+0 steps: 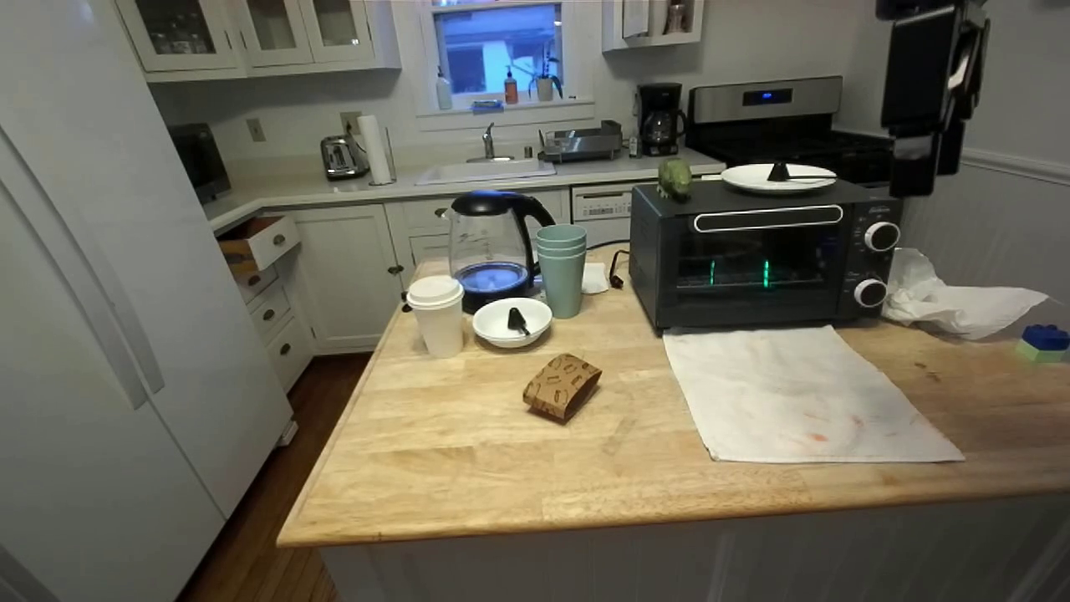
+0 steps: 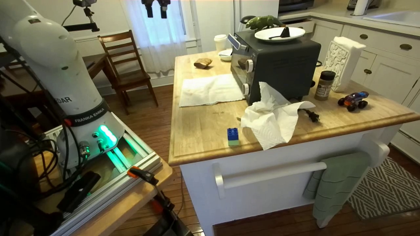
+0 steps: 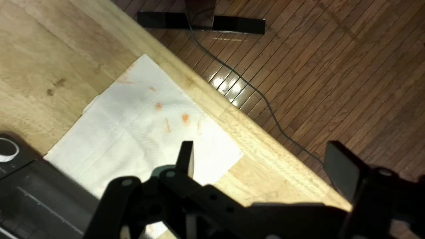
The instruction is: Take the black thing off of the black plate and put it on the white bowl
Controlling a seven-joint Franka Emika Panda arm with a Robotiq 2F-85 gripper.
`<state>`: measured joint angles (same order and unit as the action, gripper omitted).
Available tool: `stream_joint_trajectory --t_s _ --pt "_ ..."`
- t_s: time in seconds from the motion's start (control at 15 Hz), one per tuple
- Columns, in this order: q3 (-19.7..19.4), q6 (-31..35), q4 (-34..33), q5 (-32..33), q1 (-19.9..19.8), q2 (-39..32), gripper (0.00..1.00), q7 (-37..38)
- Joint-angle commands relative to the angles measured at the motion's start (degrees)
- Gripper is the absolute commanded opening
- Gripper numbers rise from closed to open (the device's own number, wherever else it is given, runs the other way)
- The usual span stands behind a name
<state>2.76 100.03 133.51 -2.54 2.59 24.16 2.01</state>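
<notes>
A small black piece with a thin stem (image 1: pixel 778 172) sits on the larger flat white plate (image 1: pixel 740 176) on top of the toaster oven; the piece (image 2: pixel 285 32) and plate (image 2: pixel 262 34) show in both exterior views. The small white bowl (image 1: pixel 486 324) stands on the counter beside the white cup, with a similar black piece (image 1: pixel 516 319) inside it. The bowl (image 2: pixel 224 56) is partly hidden by the oven in an exterior view. No black plate shows. My gripper (image 1: pixel 926 171) is open and empty, high above the counter, apart from both; its fingers are wide apart in the wrist view (image 3: pixel 260 159).
The dark toaster oven (image 1: pixel 752 276) also carries a green toy dinosaur (image 1: pixel 675 178). A glass kettle (image 1: pixel 493 251), stacked green cups (image 1: pixel 563 276) and a lidded white cup (image 1: pixel 439 322) surround the bowl. A brown sleeve (image 1: pixel 562 386), white cloth (image 1: pixel 794 401) and crumpled paper (image 2: pixel 274 118) lie on the counter.
</notes>
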Motion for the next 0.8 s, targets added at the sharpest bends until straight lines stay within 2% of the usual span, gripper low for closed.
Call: stream_joint_trajectory --t_s 0.0,0.27,0.47,0.53,0.73 --pt "-4.6 -2.0 -5.8 3.6 -2.9 -2.9 1.0 -7.5" --pt "-8.8 0.8 -8.7 7.4 -6.4 -4.9 1.0 -11.2" --pt "-11.5 8.1 -9.2 5.6 -8.1 -6.4 1.0 -11.1" --pt "-10.4 5.1 -7.6 6.3 -7.6 -4.3 1.0 -10.7" --pt "-11.5 7.8 -8.1 6.2 -8.2 -5.6 1.0 -10.8"
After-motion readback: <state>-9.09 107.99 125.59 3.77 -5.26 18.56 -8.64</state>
